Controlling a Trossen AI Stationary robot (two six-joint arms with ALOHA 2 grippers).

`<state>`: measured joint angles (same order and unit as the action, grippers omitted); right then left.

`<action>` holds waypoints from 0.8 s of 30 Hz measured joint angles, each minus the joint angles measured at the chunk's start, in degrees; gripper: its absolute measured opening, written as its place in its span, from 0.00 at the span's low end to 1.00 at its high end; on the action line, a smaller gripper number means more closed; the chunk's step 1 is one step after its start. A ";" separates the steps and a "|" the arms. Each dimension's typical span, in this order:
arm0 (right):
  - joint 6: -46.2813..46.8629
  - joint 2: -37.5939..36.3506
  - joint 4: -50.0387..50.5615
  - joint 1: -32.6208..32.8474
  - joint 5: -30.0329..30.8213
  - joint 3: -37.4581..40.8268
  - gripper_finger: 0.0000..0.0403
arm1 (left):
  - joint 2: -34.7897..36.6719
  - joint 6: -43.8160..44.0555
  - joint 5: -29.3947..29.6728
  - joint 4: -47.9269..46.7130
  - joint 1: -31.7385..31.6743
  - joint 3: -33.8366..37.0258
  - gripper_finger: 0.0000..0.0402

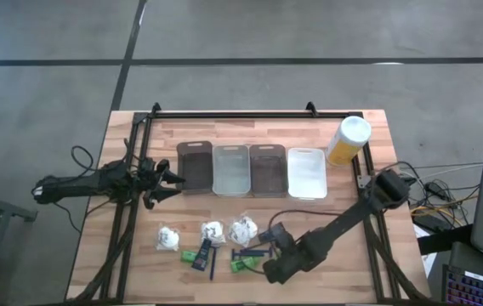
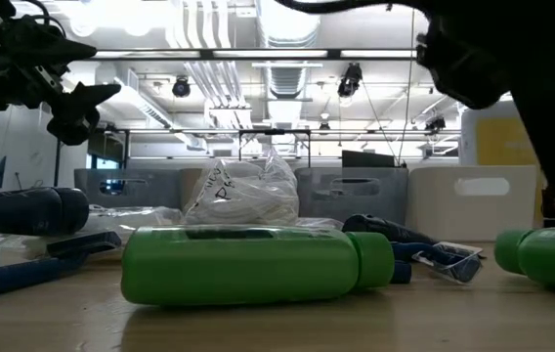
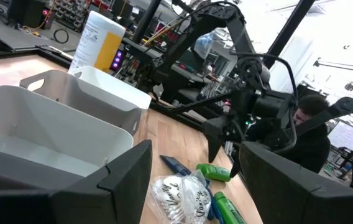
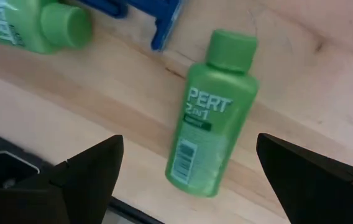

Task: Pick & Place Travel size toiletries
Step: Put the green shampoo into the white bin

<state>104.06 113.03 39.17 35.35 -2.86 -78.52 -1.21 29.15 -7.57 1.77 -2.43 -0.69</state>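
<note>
While right gripper (image 4: pixel 186 171) hangs wide open and empty, green bottle (image 4: pixel 210 118) reads "PERT 2in1"

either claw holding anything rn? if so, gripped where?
Nothing held. Right claw is open, its fingers on either side of a lying green bottle without touching it. Left claw is open and empty, beside the trays.

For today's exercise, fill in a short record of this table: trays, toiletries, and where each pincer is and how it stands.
trays: four trays in a row, no toiletries visible inside
toiletries: green bottles, white bundles, blue razors loose on the table's near side
left pincer: open, empty, beside the leftmost tray
right pincer: open, hovering over a lying green bottle
</note>
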 joint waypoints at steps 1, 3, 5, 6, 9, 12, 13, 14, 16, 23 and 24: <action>0.91 0.78 -0.19 0.00 -0.02 -0.51 0.90 | -0.01 0.00 0.00 -0.01 -0.01 0.00 0.62; 2.38 2.47 0.77 -0.04 -0.13 -1.49 0.90 | -0.13 0.00 0.00 -0.03 -0.01 0.00 0.62; 3.94 4.11 1.33 -0.10 -0.16 -2.58 0.90 | -0.13 0.00 0.00 -0.04 0.01 0.00 0.62; 4.49 4.70 1.57 -0.11 -0.19 -3.17 0.90 | -0.16 0.00 0.01 -0.05 -0.01 0.00 0.62; 5.43 6.31 2.38 -0.31 -0.28 -4.80 0.90 | -0.16 -0.02 -0.02 -0.05 -0.01 0.00 0.62; 4.42 7.62 3.37 -0.48 -0.38 -6.31 0.90 | -0.17 -0.01 0.00 -0.07 -0.01 0.00 0.62; 3.99 7.74 3.62 -0.48 -0.39 -6.64 0.90 | -0.17 0.00 0.00 -0.07 -0.01 0.00 0.62; 3.58 7.74 3.62 -0.49 -0.56 -6.67 0.90 | -0.17 0.00 0.00 -0.07 -0.01 0.00 0.62; 3.48 7.77 4.12 -0.50 -0.79 -6.75 0.90 | -0.17 0.00 -0.01 -0.05 -0.01 0.00 0.62; 3.54 7.74 9.56 -0.51 -2.35 -6.73 0.90 | -0.20 0.00 -0.02 -0.07 -0.01 0.00 0.62; 3.56 7.74 9.57 -0.48 -2.34 -6.71 0.90 | -0.20 0.00 -0.02 -0.07 -0.01 0.00 0.62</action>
<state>107.62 120.77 48.74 34.87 -5.20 -85.23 -1.41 29.15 -7.60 1.69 -2.44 -0.69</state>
